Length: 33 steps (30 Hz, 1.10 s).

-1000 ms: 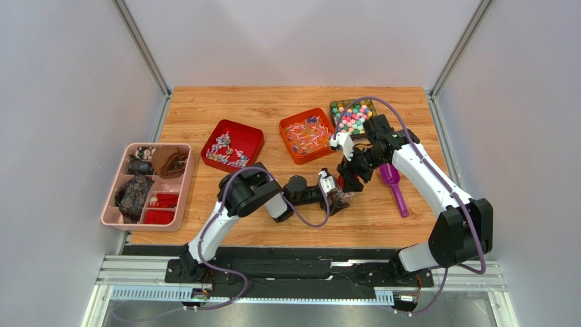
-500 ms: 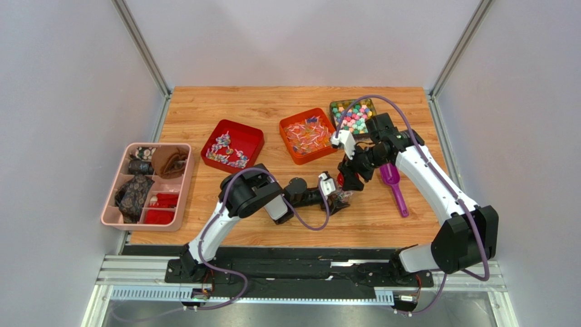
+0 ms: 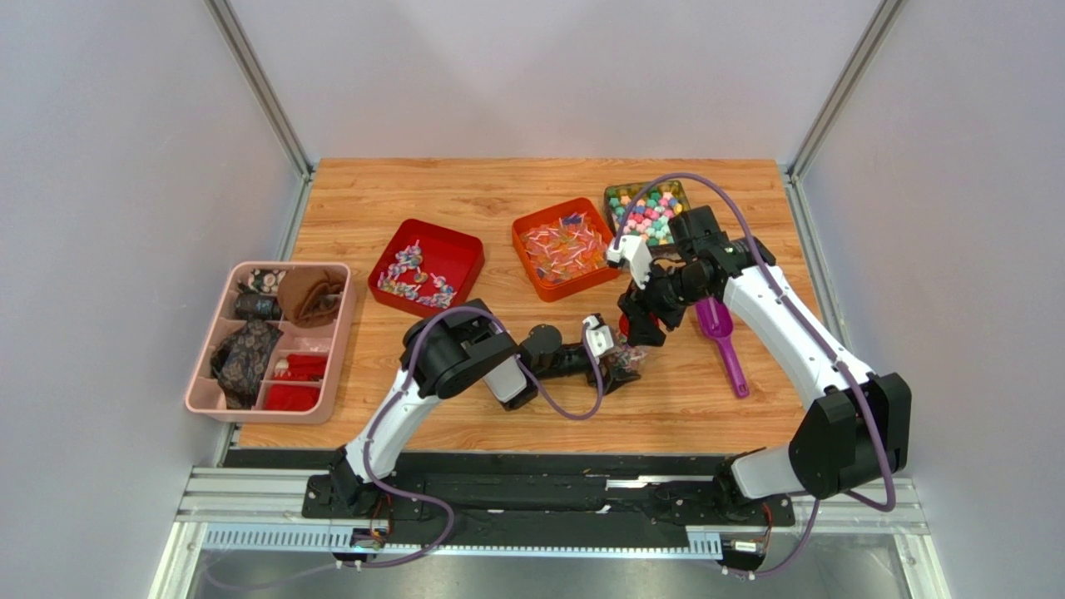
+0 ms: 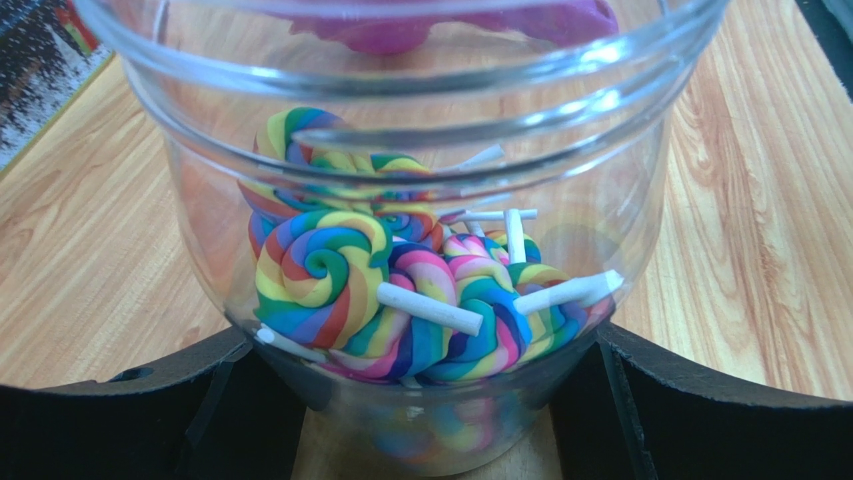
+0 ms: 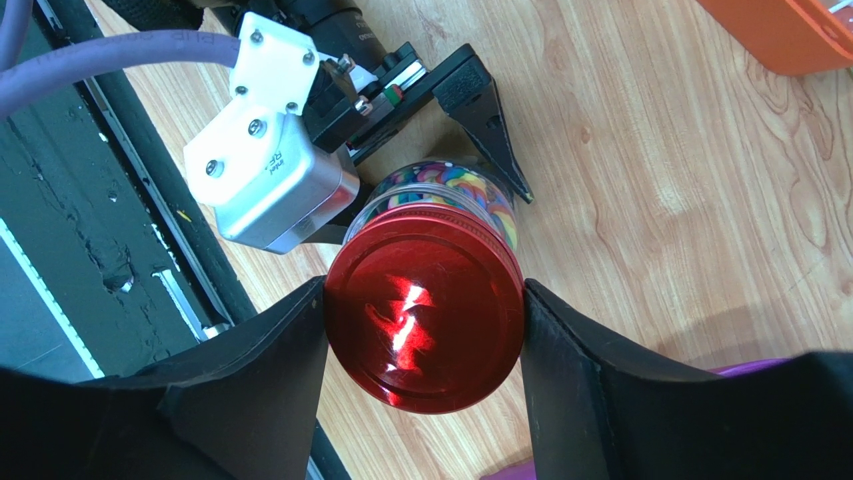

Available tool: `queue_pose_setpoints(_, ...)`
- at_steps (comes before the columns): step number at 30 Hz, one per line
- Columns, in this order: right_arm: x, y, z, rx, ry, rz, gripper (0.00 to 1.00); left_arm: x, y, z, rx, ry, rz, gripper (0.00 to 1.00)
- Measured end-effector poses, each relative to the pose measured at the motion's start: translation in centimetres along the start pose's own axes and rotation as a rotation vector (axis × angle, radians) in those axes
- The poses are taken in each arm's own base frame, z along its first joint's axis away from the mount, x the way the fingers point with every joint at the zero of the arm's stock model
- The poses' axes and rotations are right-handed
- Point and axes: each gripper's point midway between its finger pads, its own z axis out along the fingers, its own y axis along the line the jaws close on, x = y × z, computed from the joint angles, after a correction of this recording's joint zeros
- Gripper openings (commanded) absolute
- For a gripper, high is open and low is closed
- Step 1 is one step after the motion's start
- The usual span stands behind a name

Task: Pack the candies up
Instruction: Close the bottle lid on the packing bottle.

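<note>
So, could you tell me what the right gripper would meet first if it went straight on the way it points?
Most likely the glass jar in the left gripper: the red lid that the right gripper holds sits right over its mouth. The gap between them is unclear.

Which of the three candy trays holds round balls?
The rightmost tray, full of pastel balls; the red tray and orange tray hold lollipops.

A purple scoop (image 3: 723, 340) lies on the wooden table (image 3: 413, 194), pink organizer (image 3: 258, 414) leftward.
</note>
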Motion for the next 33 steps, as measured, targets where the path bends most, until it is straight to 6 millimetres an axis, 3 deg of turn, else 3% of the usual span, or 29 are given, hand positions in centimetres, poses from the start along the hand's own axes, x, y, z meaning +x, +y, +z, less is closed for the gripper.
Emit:
queue_pose_setpoints(17, 1.1, 0.7, 1.6, -0.018, 0.012, 0.005, 0.65, -0.2, -1.4, 0.3, 0.096, -0.005, -0.068, 0.58)
queue_pose_setpoints(33, 1.1, 0.8, 1.6, -0.013, 0.014, 0.004, 0.65, -0.1, -1.4, 0.3, 0.119, -0.004, -0.078, 0.58)
